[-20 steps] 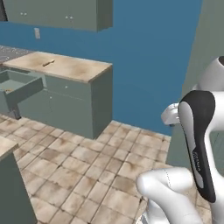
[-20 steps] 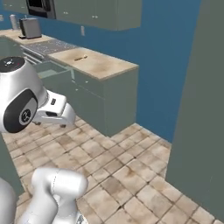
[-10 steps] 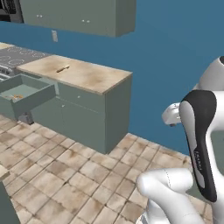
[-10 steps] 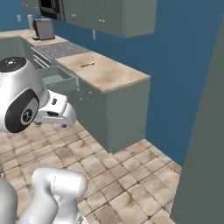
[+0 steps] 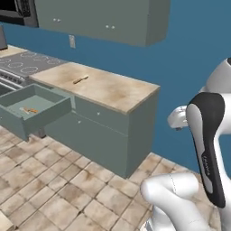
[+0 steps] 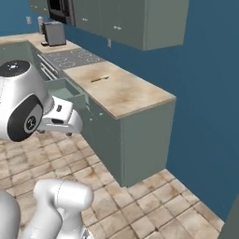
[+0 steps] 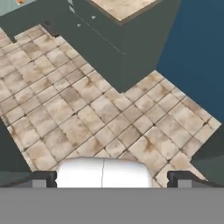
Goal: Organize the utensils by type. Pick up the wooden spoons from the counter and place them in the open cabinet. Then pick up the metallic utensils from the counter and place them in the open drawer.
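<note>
My pincer is spread wide, with the two dark tips far apart at the bottom of the hand view, and nothing is between them. It hangs over the tiled floor, well apart from the counter, whose corner I see at the top of the hand view. On the counter one wooden spoon lies flat, with an orange-brown handle, near the back part of the slab; from the right base view the same spoon lies near the end of the slab beside the stove. The drawer under the counter stands pulled out toward the floor, and inside it a few small orange-brown and whitish utensils lie on the bottom; I cannot tell which utensils they are. The upper wall cabinet above the counter shows closed grey-green doors with small knobs. In the right base view a coffee machine stands on the far counter past the stove. The metallic utensil I cannot make out in these views.
</note>
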Controlling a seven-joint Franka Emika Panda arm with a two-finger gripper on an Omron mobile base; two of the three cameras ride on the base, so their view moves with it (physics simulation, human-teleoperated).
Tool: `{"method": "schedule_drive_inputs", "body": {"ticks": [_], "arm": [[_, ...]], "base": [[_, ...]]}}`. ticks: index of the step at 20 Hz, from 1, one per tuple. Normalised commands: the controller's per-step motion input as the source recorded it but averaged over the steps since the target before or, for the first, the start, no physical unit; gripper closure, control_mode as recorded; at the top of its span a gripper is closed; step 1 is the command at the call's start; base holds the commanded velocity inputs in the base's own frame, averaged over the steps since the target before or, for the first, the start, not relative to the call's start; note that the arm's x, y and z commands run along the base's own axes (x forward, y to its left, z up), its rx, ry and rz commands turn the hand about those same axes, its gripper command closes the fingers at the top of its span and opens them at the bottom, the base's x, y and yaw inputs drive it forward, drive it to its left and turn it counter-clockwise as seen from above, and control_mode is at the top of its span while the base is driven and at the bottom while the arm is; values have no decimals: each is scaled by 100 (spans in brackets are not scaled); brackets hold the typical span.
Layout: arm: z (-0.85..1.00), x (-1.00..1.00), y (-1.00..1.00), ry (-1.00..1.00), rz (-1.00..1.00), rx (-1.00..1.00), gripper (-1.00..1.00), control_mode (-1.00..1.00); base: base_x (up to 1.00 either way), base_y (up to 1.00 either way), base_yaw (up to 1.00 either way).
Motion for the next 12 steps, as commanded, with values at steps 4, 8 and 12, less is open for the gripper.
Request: {"method": "schedule_drive_inputs", "body": {"ticks": [4, 8, 12], "arm": [[0, 0, 0, 0, 0, 0, -100, 100], [0, 0, 0, 0, 0, 0, -100, 100], [0, 0, 0, 0, 0, 0, -100, 100]], "base": [[100, 45, -7], [100, 20, -11], [100, 1, -1]]}}
